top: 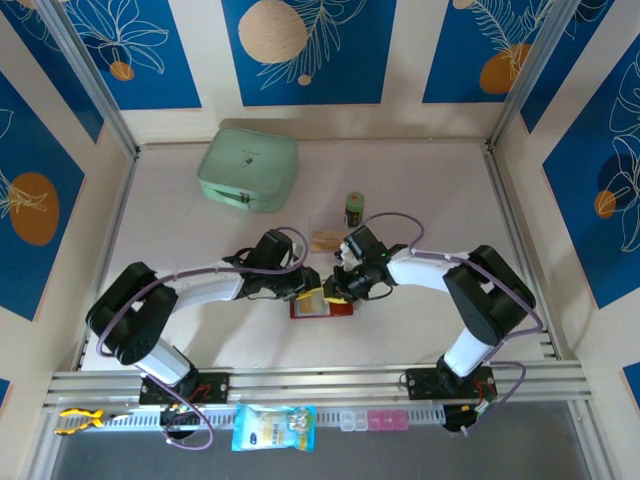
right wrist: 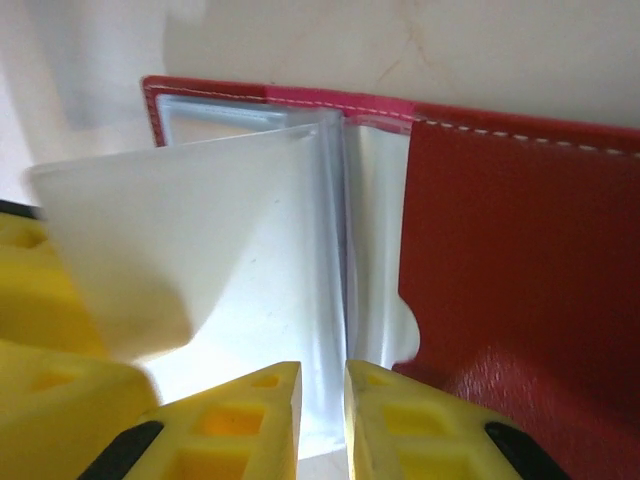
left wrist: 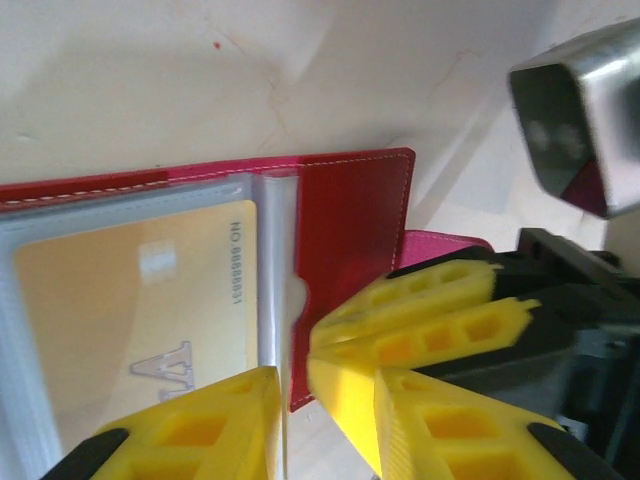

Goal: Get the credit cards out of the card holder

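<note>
Both reaching inward, nearly touching: left tool [left wrist: 295, 400], right tool [right wrist: 322, 400] part open at card holder [left wrist: 350, 220] sleeves [right wrist: 250, 230].

1. The card holder [top: 322, 308] is dark red, with pale stitching and a pink strip along one edge.
2. Its sleeves [right wrist: 250, 260] are greyish clear.
3. The credit card [left wrist: 140, 300] inside is golden yellow with silvery lettering.
4. The left gripper [left wrist: 293, 385] and right gripper [right wrist: 322, 372] have yellow fingers.
5. The case [top: 248, 168] is mint green; the can [top: 354, 210] is darker green.
6. The wall panels [top: 300, 40] are deep blue, with white leaf outlines and orange and tan discs.
</note>
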Controlling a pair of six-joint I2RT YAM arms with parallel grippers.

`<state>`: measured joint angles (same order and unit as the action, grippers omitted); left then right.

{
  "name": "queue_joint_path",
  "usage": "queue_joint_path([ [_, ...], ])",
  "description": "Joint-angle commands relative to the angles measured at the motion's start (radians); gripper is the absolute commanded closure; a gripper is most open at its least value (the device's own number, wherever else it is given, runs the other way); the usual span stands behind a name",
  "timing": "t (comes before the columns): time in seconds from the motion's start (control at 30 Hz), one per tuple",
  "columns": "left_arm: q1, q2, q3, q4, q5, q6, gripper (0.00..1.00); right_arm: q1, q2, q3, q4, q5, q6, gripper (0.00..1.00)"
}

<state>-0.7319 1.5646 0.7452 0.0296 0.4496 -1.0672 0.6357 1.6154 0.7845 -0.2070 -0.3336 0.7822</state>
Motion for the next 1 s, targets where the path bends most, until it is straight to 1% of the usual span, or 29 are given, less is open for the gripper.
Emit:
queue_joint_path([
  [0.0,-0.023,0.028,0.043,-0.006,0.025,-0.003,0.68,-0.032,-0.086,-0.008,-0.065,0.016,-0.003,0.81],
  [0.17,-0.047,0.070,0.102,-0.028,0.024,0.008,0.60,-0.098,-0.184,-0.011,-0.160,0.029,-0.042,0.80],
  [0.37,-0.078,0.153,0.188,-0.042,0.037,0.020,0.48,-0.180,-0.302,-0.045,-0.223,0.037,-0.057,0.80],
  [0.47,-0.093,0.193,0.228,-0.044,0.044,0.022,0.45,-0.204,-0.352,-0.067,-0.243,0.041,-0.052,0.80],
  [0.6,-0.100,0.217,0.262,-0.058,0.041,0.032,0.42,-0.216,-0.399,-0.092,-0.253,0.035,-0.042,0.80],
  [0.73,-0.096,0.194,0.271,-0.096,0.014,0.058,0.41,-0.213,-0.413,-0.106,-0.236,0.011,-0.020,0.80],
  [0.83,-0.085,0.164,0.262,-0.117,-0.005,0.071,0.43,-0.196,-0.409,-0.110,-0.213,0.001,-0.002,0.80],
  [0.97,-0.063,0.100,0.232,-0.178,-0.052,0.106,0.47,-0.156,-0.375,-0.095,-0.185,-0.002,0.017,0.80],
])
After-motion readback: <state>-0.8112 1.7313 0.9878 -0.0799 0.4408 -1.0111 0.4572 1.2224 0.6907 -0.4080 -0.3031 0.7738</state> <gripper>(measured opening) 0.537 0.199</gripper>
